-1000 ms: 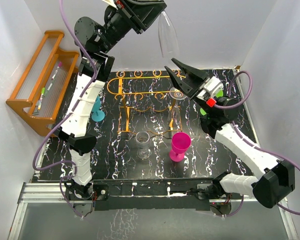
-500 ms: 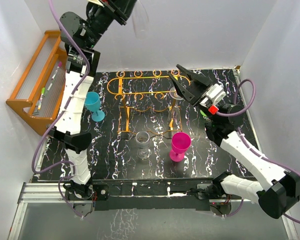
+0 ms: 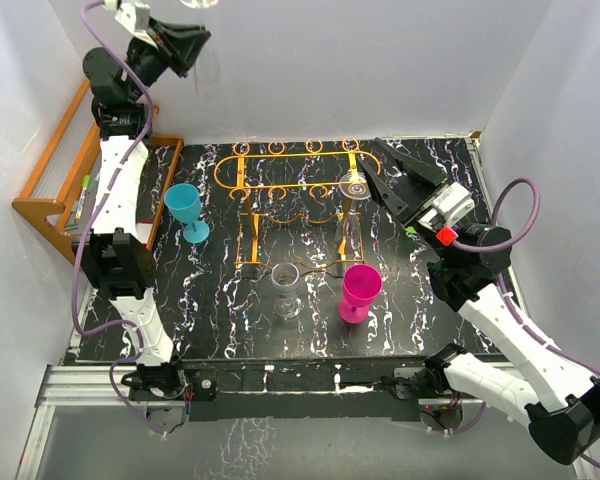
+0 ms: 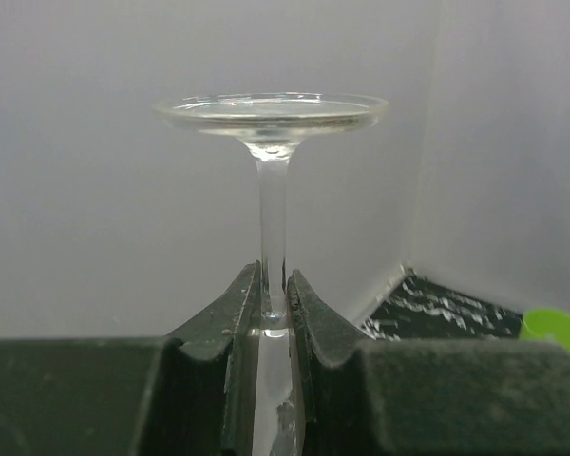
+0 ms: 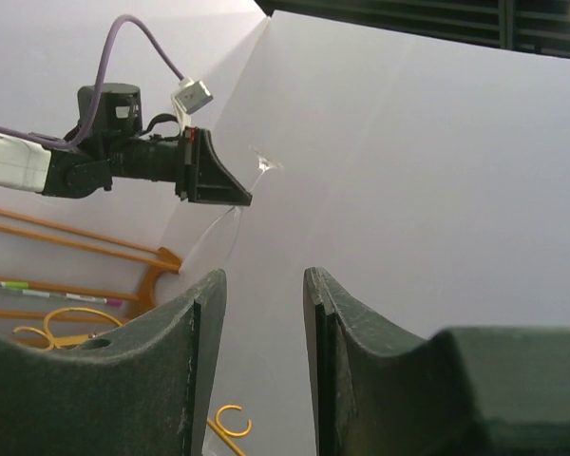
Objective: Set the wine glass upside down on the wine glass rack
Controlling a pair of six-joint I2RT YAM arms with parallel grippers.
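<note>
On the dark surface (image 3: 230,330) the rack (image 3: 280,186) stands at the back centre. A second glass (image 3: 353,184) seems to hang already from its right end, with the foot on the rail. The big change is in the left arm (image 3: 115,190). One second ago it reached over the back of the surface and carried the glass high above the rack; now it has swung to the far left corner, up beside the wall and well apart from the rack. The left hand (image 4: 274,280) is pinching the glass (image 4: 273,204) by the stem, close to the bowl, with the foot pointing away from the hand. The right hand (image 5: 263,285) has pulled back a little to the right and sits near the right end of the rack. Its fingers (image 5: 195,323) are spread, with nothing between them. We judge that the glass goes away from its goal for the moment, so the placing is not yet begun. Whether the glass is already fully upside down, we cannot tell.
</note>
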